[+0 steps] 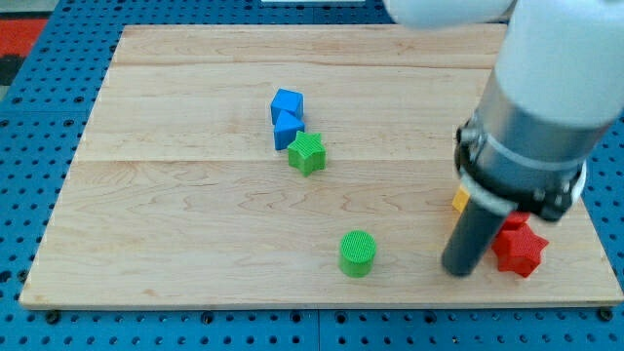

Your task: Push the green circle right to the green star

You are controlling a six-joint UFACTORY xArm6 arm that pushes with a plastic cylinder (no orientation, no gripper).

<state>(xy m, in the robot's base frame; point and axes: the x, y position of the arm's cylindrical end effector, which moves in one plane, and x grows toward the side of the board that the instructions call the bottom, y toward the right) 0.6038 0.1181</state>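
Right now the green circle (358,253) sits near the tabletop's (175,224) bottom edge, well below the green star (307,152). With no fingers, my tip (458,270) stands right of it; pushing from there risks driving it leftward, past the star.

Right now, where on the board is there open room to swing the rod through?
Open: the whole left half, and the stretch between green circle and green star. Crowded: bottom right, where my tip sits beside the red star and yellow block. Blue blocks hug the star.
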